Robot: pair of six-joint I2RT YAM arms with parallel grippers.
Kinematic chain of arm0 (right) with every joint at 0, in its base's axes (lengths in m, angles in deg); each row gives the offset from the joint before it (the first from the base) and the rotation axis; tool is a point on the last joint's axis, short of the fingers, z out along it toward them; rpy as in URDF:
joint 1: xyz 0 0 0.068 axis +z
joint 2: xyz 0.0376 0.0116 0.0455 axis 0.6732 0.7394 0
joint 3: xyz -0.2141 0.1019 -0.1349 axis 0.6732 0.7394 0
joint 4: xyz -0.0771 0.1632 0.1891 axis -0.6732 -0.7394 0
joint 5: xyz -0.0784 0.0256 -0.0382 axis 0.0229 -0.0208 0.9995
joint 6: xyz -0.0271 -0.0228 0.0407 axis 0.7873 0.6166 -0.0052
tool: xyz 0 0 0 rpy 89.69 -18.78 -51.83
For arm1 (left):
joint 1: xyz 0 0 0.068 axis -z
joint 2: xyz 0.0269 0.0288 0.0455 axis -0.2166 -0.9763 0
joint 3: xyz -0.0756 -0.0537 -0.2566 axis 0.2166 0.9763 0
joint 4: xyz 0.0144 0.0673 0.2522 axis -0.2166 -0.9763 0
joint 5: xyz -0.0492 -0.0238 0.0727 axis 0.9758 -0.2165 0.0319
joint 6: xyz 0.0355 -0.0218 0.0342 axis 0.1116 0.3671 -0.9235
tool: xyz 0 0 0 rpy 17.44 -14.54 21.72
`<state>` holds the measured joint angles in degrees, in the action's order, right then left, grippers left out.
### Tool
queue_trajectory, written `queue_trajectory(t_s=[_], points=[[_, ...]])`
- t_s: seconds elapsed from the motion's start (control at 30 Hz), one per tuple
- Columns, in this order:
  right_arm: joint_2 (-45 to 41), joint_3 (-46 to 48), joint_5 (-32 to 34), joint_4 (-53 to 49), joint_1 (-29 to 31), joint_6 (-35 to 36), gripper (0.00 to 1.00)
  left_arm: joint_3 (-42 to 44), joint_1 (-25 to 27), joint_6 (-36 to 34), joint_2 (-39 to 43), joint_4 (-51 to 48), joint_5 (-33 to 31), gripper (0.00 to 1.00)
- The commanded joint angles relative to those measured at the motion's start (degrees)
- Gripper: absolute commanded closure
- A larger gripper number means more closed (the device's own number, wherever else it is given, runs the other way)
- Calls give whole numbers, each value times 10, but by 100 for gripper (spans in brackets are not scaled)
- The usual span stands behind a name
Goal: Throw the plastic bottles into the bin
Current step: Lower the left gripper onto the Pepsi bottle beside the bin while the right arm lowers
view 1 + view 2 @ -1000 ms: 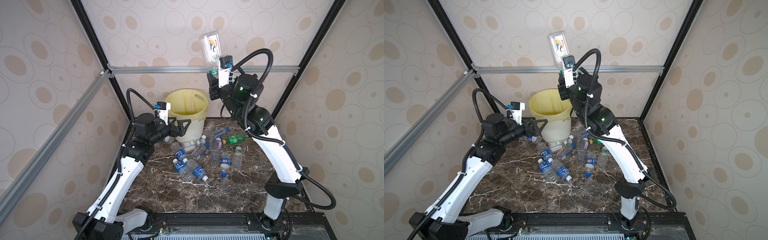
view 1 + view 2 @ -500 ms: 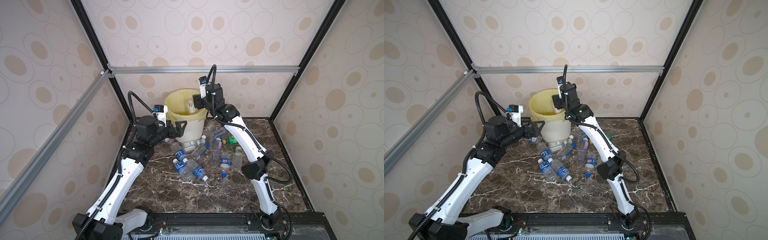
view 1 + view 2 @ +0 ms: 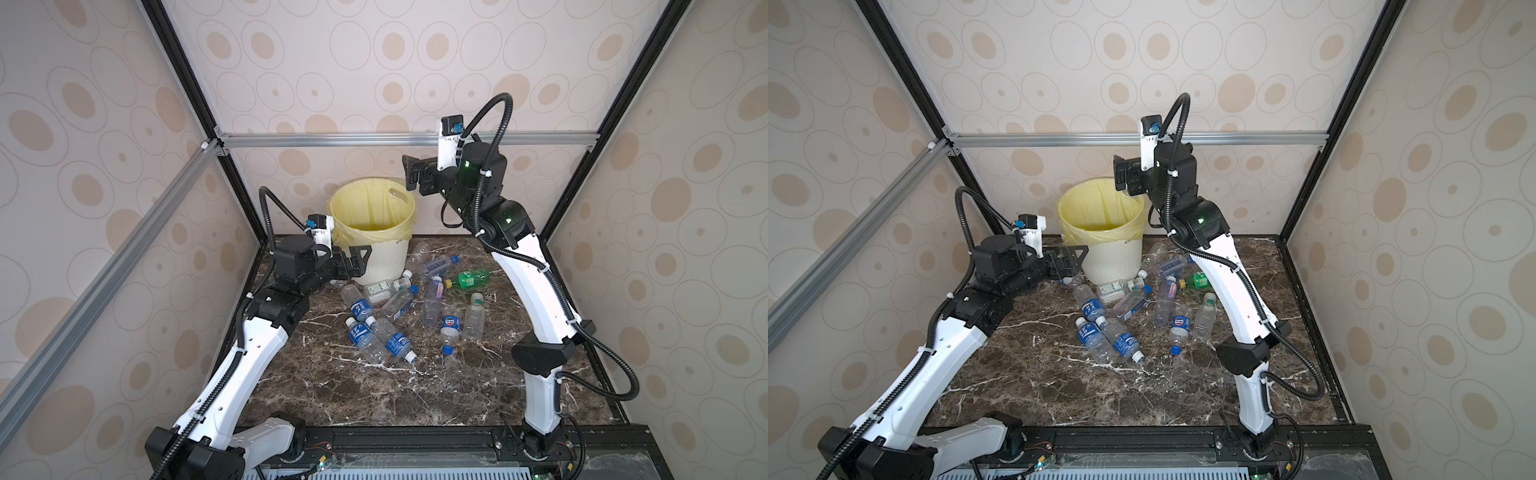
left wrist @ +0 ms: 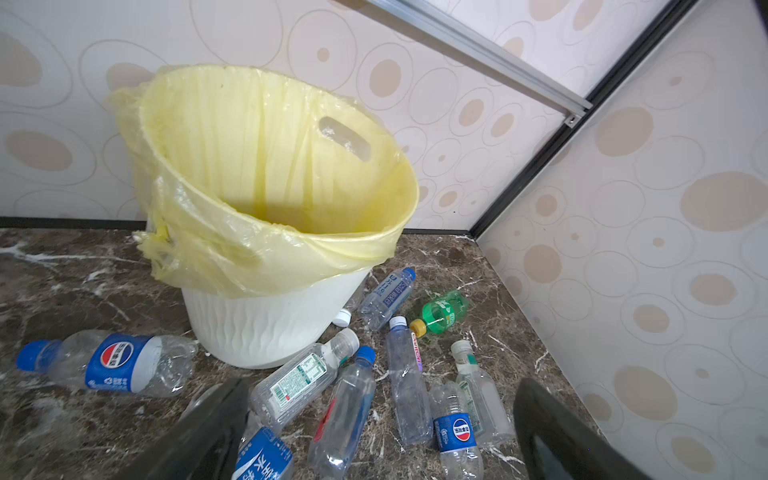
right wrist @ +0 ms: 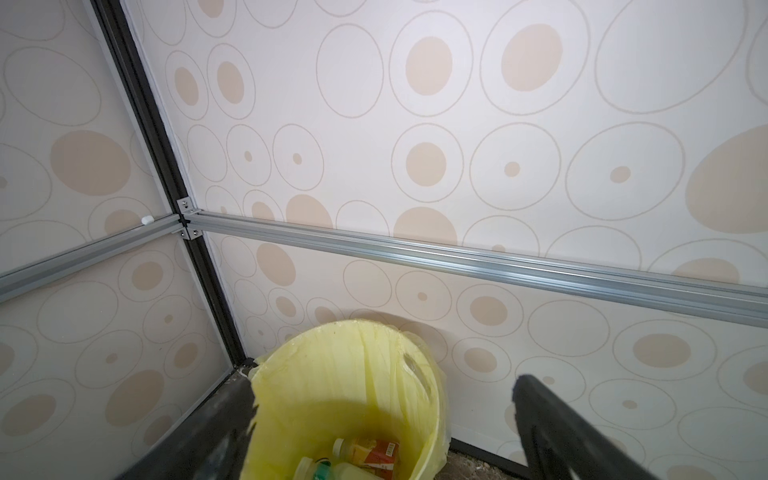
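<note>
- Cannot see down to the floor of the bin (image 3: 382, 262) (image 3: 1113, 262) in both top views; near wall and yellow liner (image 3: 361, 239) in the way.
- Can look inside the bin (image 5: 345, 374) only from the right wrist view: an amber bottle (image 5: 374, 451) with a red label and white cap, plus parts of others, cut off by the frame edge.
- Hard to count the plastic bottles (image 3: 361, 309) on the worktop (image 3: 374, 395): about 12, lying flat, clear bodies overlapping. Spread in front of the bin, nearest ones at its base.
- Green bottle (image 3: 469, 279) (image 4: 442, 311) near the bin, off to its front right.
- Blue-labelled bottle (image 4: 118, 361) beside the bin's base on the left, mostly hidden under the arm in both top views.
- Left hand (image 3: 360, 261) (image 3: 1077, 259) raised above the worktop, in front of the bin, wide open and empty.
- Shows only as 2 dark fingertips in the left wrist view (image 4: 380, 384), the rest cut off. Bottles in front of the bin lie between and beyond them. Cannot tell how high above them the hand hangs.
- Right hand (image 3: 410, 174) (image 3: 1120, 172) raised above the bin's right rim, spread wide, nothing between the fingers, well apart from the bottles on the worktop.
- In the right wrist view (image 5: 384, 386), 1 finger blurred against the liner, the bin's mouth below and between the 2.
</note>
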<state>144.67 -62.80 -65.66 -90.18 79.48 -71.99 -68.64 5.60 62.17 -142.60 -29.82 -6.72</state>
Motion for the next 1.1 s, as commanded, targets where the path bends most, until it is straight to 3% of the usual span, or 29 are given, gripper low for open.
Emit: queue_trajectory(t_s=[0.0,0.2,0.43,0.6,1.07], points=[[-16,59,-14,-24,4,-11,0,-23,2,22,-20,-57,-75,1],[-83,212,-25,1,32,5,0,-12,-31,83,-39,-94,-158,1],[-158,398,-47,67,70,7,0,40,-143,176,-62,-77,-77,1],[-181,508,-42,122,102,0,0,50,-177,221,-111,-72,-63,1],[-123,580,-29,193,165,11,0,-36,-211,301,-324,-46,17,1]])
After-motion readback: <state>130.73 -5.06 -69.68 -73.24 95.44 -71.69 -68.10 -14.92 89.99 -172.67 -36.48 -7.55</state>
